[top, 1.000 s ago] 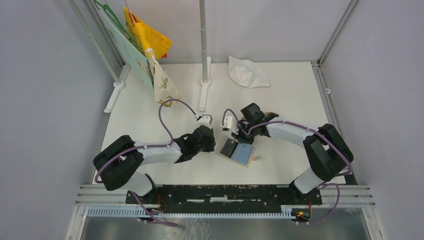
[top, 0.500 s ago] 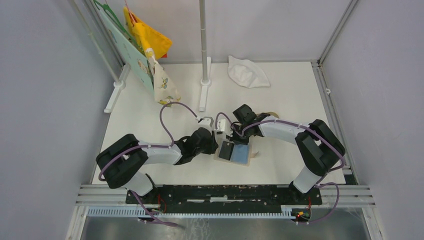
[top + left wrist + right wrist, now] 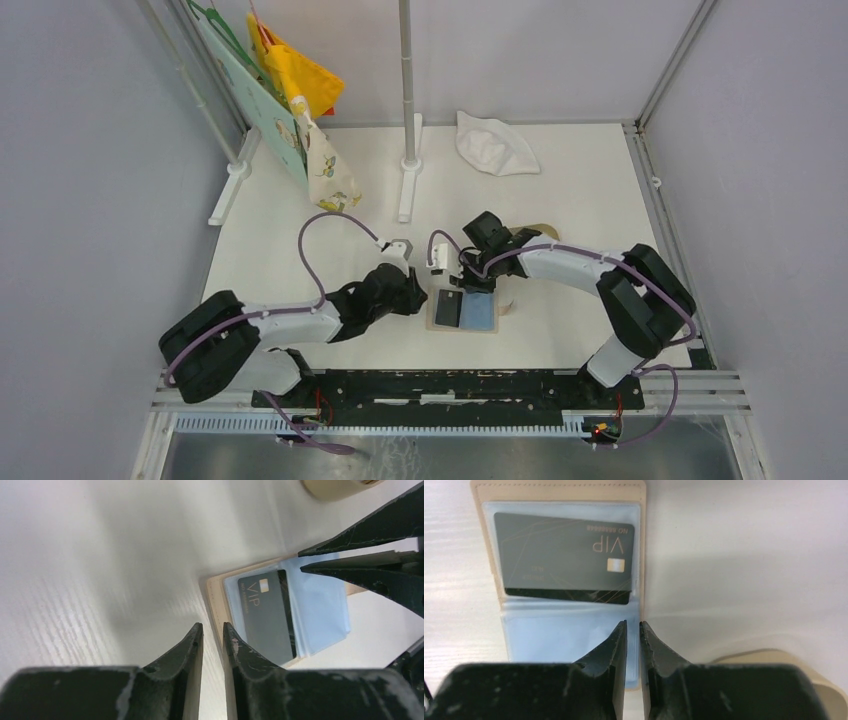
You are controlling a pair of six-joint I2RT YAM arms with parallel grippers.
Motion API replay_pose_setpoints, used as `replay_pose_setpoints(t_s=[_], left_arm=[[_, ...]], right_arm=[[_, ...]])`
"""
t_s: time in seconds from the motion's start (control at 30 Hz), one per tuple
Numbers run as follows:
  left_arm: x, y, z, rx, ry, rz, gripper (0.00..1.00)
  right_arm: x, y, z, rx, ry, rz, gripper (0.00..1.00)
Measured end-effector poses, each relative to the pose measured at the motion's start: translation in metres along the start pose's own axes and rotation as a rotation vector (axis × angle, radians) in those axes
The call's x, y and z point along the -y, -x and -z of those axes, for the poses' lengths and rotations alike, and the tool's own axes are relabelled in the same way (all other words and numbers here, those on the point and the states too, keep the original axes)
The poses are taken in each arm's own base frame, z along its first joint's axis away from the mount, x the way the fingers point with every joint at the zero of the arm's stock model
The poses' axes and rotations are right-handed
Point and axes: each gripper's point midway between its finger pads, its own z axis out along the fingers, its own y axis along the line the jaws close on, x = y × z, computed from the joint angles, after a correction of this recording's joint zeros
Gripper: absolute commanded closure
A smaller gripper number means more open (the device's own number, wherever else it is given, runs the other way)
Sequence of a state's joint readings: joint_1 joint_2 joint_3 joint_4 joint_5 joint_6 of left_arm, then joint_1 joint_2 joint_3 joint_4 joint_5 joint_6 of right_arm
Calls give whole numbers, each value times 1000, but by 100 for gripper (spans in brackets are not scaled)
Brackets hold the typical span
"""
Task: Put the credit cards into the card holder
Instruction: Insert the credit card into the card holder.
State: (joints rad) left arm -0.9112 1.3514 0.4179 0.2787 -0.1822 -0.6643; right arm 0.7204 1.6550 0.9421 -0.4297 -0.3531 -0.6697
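The beige card holder point(image 3: 436, 318) lies open on the table, light blue lining point(image 3: 564, 630) up. A black credit card point(image 3: 564, 555) marked VIP sits in one pocket, a dark strip of it sticking out; it also shows as the black card point(image 3: 265, 612) in the left wrist view. My right gripper point(image 3: 633, 626) hovers over the lining's edge, jaws a narrow gap apart with nothing between them. My left gripper point(image 3: 212, 627) is at the card holder's beige edge point(image 3: 215, 595), jaws also slightly open, table showing through the gap.
A tan oval tray point(image 3: 774, 662) sits just behind the right gripper, partly hidden by the arm. At the back stand a white cloth point(image 3: 495, 145) and a pole stand point(image 3: 408, 150). Coloured bags hang at the back left point(image 3: 290, 90).
The right gripper moved left over the holder and its jaws parted a little. The left arm drew back to the left. The holder shifted slightly toward the near edge.
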Motion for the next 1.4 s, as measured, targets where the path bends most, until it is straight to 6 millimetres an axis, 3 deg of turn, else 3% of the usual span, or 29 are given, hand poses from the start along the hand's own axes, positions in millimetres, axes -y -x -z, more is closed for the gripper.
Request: replay_pose_setpoints(t_s=[0.13, 0.3, 0.4, 0.77, 1.0, 1.4], left_arm=[[6, 16, 18, 59, -36, 13, 72], [13, 25, 28, 92, -75, 21, 76], [8, 17, 26, 72, -63, 17, 78], [-10, -19, 7, -39, -7, -3, 82], [3, -17, -5, -23, -59, 17, 83], [1, -16, -4, -19, -51, 20, 82]], right_arm=[[-11, 1, 12, 40, 6, 49, 80], [-22, 1, 4, 46, 61, 74, 82], [-29, -1, -6, 27, 92, 83, 82], [-30, 5, -9, 18, 89, 98, 82], [-32, 13, -15, 14, 96, 110, 81], [-33, 15, -15, 19, 99, 96, 78]])
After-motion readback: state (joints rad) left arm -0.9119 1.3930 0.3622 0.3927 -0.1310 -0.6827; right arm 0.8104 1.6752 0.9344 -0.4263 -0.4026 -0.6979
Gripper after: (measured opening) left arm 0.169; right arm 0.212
